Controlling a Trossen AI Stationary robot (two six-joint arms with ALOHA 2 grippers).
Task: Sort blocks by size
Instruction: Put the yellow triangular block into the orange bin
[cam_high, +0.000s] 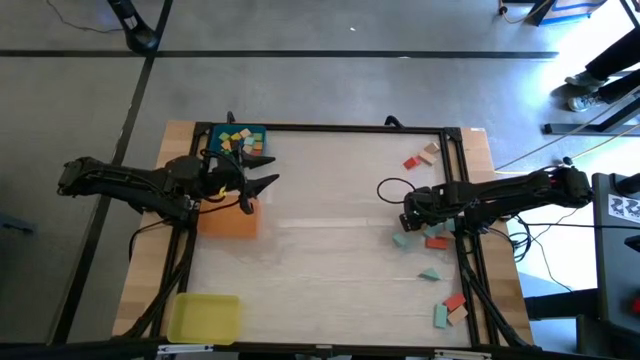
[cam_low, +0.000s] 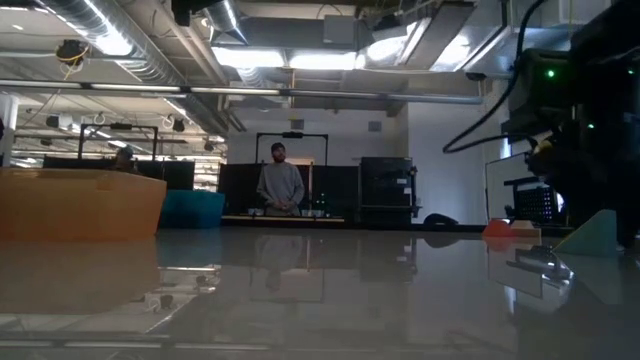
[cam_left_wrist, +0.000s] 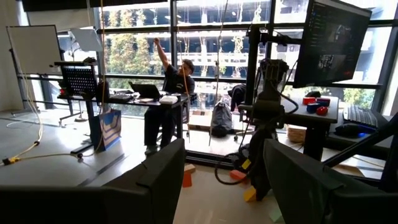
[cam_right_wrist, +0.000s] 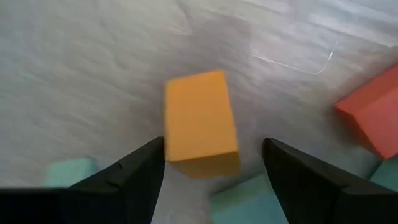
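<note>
Hovering wide open and empty at right of frame, right hand (cam_right_wrist: 212, 163) straddles orange block (cam_right_wrist: 200, 122). Best lowered squarely before closing, clear of red block (cam_right_wrist: 372, 116). Left hand (cam_high: 262, 172), also open and empty, waits over left side of mat.

You're in an open lab or office floor: exposed ducts (cam_low: 130, 50), tall windows (cam_left_wrist: 205, 37), desks with monitors (cam_left_wrist: 333, 37), a whiteboard (cam_left_wrist: 34, 53), people (cam_low: 280, 185) working.
</note>
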